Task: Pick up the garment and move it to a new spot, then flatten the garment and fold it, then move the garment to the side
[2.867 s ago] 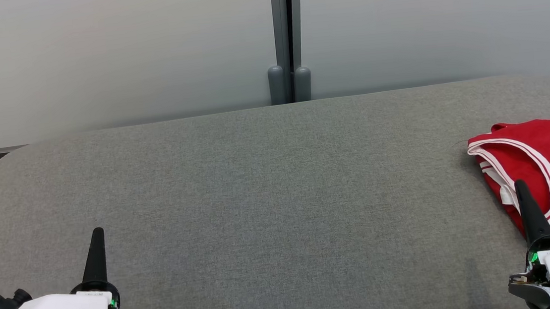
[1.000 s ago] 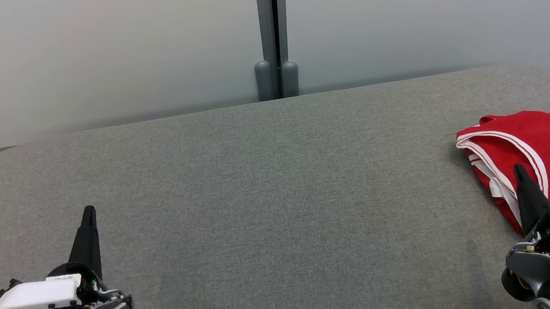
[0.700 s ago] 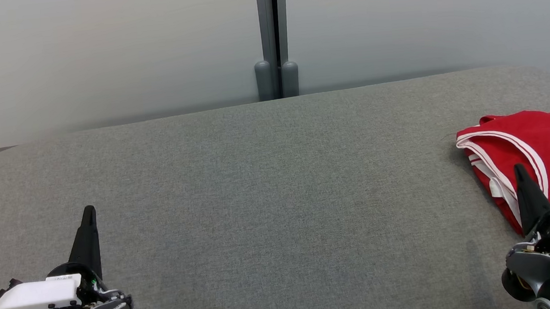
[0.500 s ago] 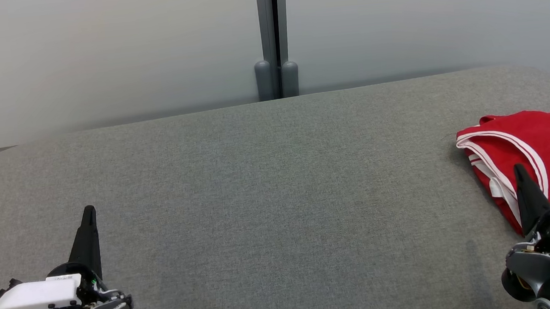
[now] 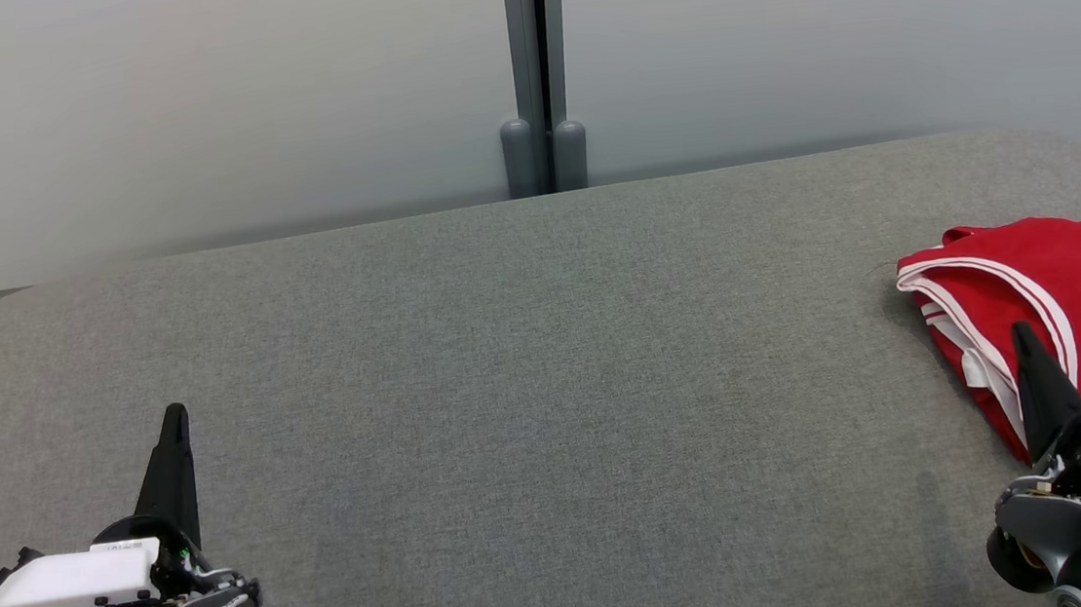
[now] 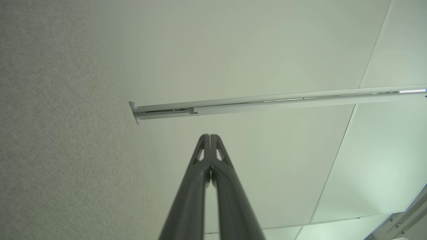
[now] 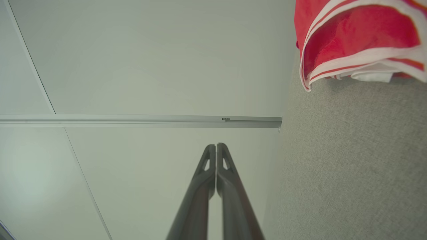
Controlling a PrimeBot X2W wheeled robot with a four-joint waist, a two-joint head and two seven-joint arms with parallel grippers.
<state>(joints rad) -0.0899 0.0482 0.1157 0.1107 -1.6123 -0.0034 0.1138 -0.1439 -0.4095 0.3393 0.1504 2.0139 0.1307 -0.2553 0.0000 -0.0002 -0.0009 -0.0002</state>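
A wide grey fabric-covered desk (image 5: 507, 365) with rounded far corners stretches in front of me, its woven cover smooth and flat from side to side. On it, at my far right, lies a red sleeveless jersey (image 5: 1078, 296) with white-striped trim, folded into a compact bundle and resting directly on the grey cover. Its trimmed, curved opening faces the desk's middle, and dark, white-edged lettering shows on its top face where the head view cuts it off. A small white piece peeks from between the folded layers. The trimmed edge casts a soft shadow on the fabric beneath.
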